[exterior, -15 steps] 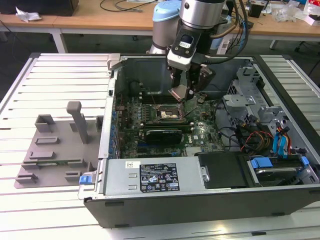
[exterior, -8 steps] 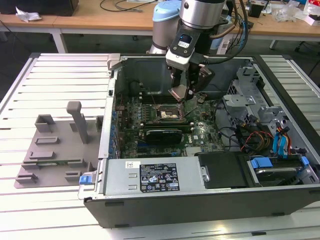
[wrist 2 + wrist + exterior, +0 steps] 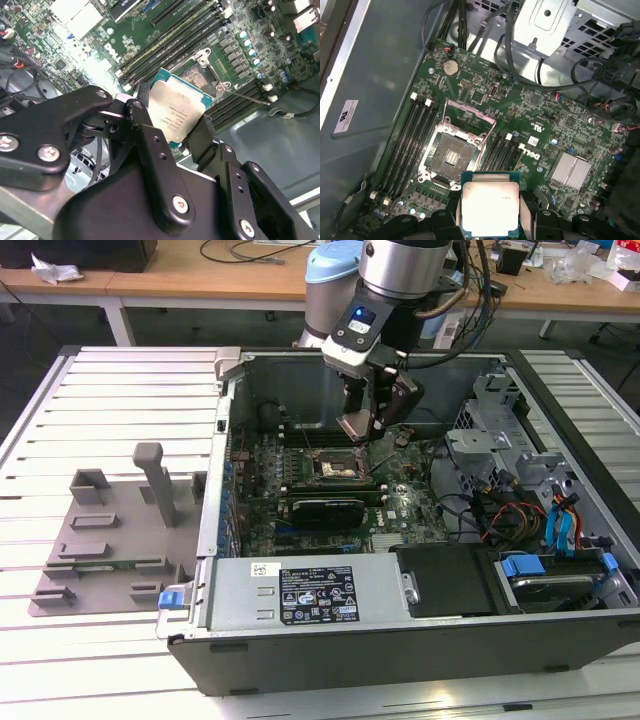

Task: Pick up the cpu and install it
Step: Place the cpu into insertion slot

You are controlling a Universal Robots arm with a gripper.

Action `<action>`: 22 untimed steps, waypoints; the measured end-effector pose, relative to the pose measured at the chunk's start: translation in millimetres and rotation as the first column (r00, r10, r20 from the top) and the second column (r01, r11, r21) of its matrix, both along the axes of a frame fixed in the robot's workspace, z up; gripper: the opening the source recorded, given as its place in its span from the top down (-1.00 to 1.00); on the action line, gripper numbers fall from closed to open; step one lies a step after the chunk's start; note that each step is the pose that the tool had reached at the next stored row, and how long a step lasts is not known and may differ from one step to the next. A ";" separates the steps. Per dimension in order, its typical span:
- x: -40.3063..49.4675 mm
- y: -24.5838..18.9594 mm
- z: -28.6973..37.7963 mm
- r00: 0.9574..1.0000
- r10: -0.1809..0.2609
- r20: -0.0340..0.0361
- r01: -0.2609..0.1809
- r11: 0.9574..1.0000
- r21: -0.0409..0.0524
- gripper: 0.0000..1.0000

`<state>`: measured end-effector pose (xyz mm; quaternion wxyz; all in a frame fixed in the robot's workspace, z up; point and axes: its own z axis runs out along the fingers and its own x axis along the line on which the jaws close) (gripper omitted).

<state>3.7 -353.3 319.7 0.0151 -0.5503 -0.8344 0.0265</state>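
a: where is the cpu at this moment?

b: the small flat square cpu with a pale silvery metal lid and a green border (image 3: 177, 107) is up off the board, pinched in the black two-finger gripper (image 3: 172, 120). the jaws are closed down to about the chip's own width, one finger on each of two opposite edges.

a: and where is that in the machine?

b: in the exterior view the gripper hangs inside the open dark computer case (image 3: 400, 650), above the green motherboard (image 3: 530, 115). the dark square socket with its metal bracket (image 3: 451, 159) lies with its contact field bare. the chip is near it but apart from it, and i can't tell whether it is squarely over the socket.

a: how will the chip handle?

b: i'd judge it light, thin and rigid, with no give at all. the metal lid looks smooth, so a hold on the flat face would likely slip. the edges are the right place, which is where the fingers sit. the underside and the socket contacts are probably delicate, so it wants modest squeeze and a level attitude; it looks tilted in the second wrist view.
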 end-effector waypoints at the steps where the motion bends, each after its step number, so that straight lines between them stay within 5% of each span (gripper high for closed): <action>1: 0.0 0.0 0.0 1.000 -0.009 0.000 0.009 1.000 0.000 -0.10; 16: 0.0 0.0 -0.4 0.992 -0.130 0.000 0.130 0.992 -0.001 -0.10; 22: 0.0 0.0 -0.6 0.985 -0.173 0.000 0.173 0.985 -0.002 -0.10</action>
